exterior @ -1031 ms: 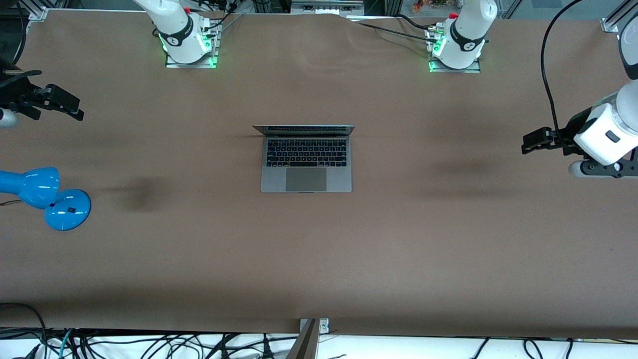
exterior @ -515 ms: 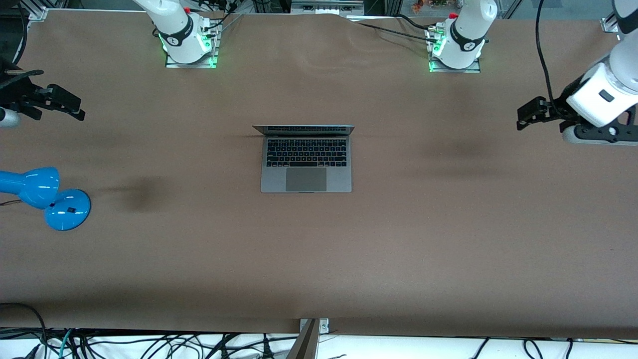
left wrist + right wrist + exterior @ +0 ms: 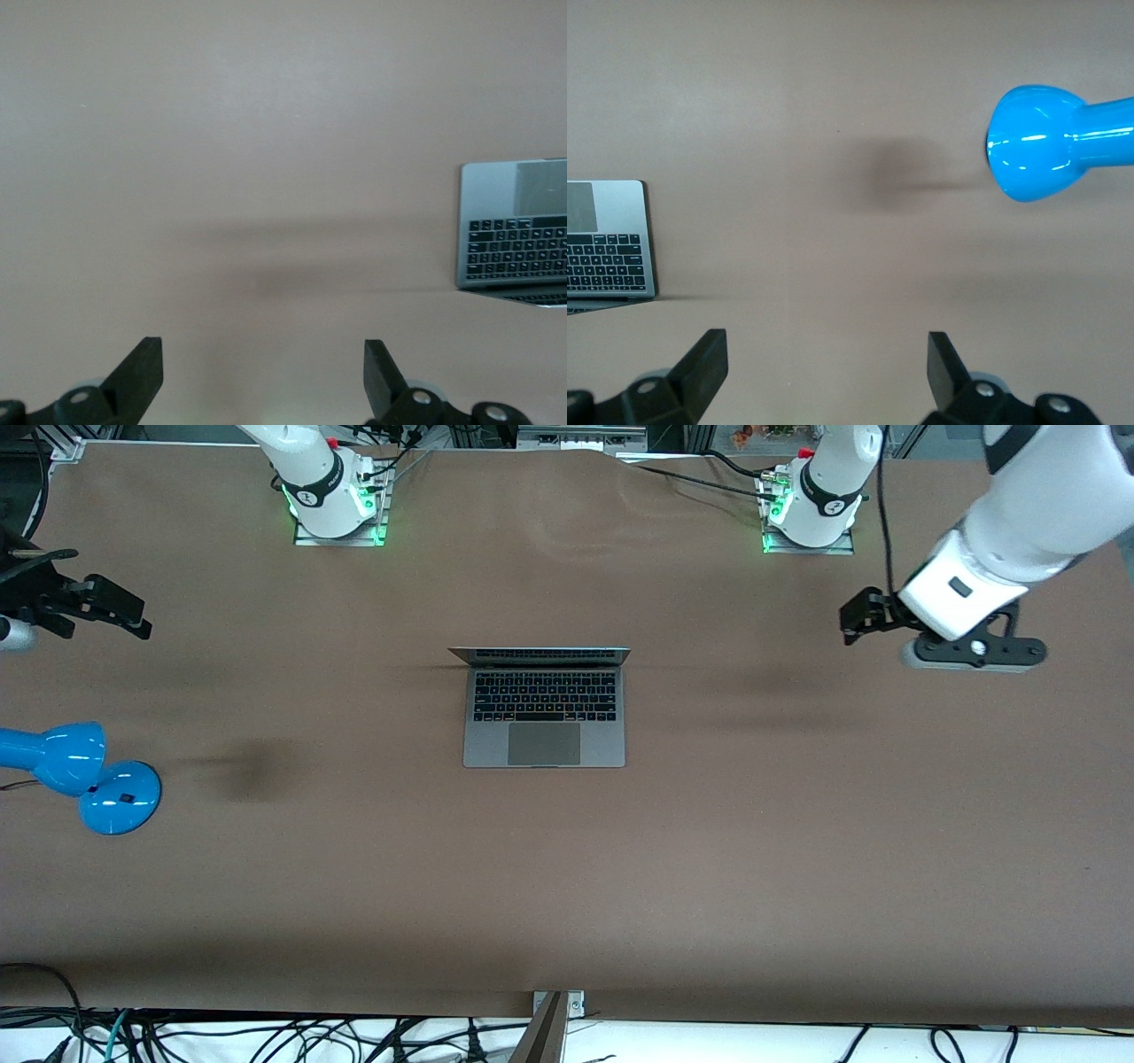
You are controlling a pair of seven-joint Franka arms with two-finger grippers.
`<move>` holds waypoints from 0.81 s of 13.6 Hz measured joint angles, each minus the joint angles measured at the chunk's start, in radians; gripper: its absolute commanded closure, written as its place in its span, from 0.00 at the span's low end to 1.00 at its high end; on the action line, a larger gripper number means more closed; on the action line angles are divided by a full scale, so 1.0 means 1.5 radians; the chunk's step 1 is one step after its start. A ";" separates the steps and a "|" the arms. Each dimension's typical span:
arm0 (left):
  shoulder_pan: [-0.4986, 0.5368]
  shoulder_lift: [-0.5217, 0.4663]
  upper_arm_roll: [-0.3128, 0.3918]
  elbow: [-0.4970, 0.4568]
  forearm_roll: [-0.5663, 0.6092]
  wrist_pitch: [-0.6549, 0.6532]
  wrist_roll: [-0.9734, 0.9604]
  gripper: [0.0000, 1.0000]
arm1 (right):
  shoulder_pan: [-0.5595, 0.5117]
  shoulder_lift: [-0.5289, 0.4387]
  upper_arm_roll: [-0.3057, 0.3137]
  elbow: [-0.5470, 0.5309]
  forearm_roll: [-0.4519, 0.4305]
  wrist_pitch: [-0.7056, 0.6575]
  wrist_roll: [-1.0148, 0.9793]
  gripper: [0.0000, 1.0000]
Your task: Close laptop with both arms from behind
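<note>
The grey laptop point(image 3: 543, 717) lies open at the middle of the table, its lid upright and its keyboard facing the front camera. It also shows in the left wrist view point(image 3: 514, 232) and in the right wrist view point(image 3: 607, 237). My left gripper point(image 3: 852, 622) is open and empty, up over bare table toward the left arm's end, well apart from the laptop. In its wrist view point(image 3: 263, 376) only table lies between the fingers. My right gripper point(image 3: 133, 615) is open and empty over the right arm's end of the table and waits there; it also shows in its wrist view point(image 3: 827, 372).
A blue desk lamp point(image 3: 80, 775) stands at the right arm's end, nearer to the front camera than the right gripper; its head shows in the right wrist view point(image 3: 1050, 142). The two arm bases point(image 3: 337, 505) point(image 3: 811, 514) stand at the table's back edge. Brown cloth covers the table point(image 3: 567, 886).
My left arm has swung in from the left arm's end of the table toward the laptop, still well short of it. The right arm and the laptop have not moved.
</note>
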 measured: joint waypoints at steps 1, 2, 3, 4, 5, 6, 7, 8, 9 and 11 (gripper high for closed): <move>-0.001 0.001 -0.017 0.000 -0.002 0.000 -0.009 0.00 | 0.000 0.000 0.000 0.000 0.000 0.000 0.000 0.00; -0.001 0.002 -0.032 0.000 -0.008 0.001 -0.019 0.00 | 0.000 0.000 0.000 0.000 0.000 0.000 0.000 0.00; -0.002 0.003 -0.043 0.000 -0.011 0.003 -0.031 0.00 | 0.000 0.000 0.000 0.000 0.000 0.000 0.000 0.00; -0.002 0.004 -0.048 0.000 -0.012 0.005 -0.040 0.00 | 0.000 0.000 0.000 0.000 0.000 0.000 0.000 0.00; -0.002 0.004 -0.048 0.000 -0.012 0.006 -0.041 0.00 | 0.000 0.000 0.000 0.000 0.000 0.000 0.000 0.00; -0.001 0.004 -0.048 0.001 -0.012 0.006 -0.041 0.00 | 0.000 0.000 0.001 0.000 0.000 0.000 0.000 0.00; -0.001 0.006 -0.048 0.001 -0.012 0.006 -0.041 0.00 | 0.000 0.000 0.003 0.000 0.000 -0.002 0.000 0.00; -0.001 0.009 -0.048 0.001 -0.012 0.006 -0.041 0.00 | 0.001 0.002 0.007 -0.001 0.000 -0.005 0.000 0.00; -0.001 0.013 -0.049 0.002 -0.012 0.006 -0.041 0.00 | 0.003 0.005 0.013 -0.001 0.000 -0.008 0.000 0.00; -0.002 0.021 -0.058 0.002 -0.015 0.006 -0.044 0.00 | 0.021 0.019 0.017 -0.003 0.000 -0.017 -0.001 0.00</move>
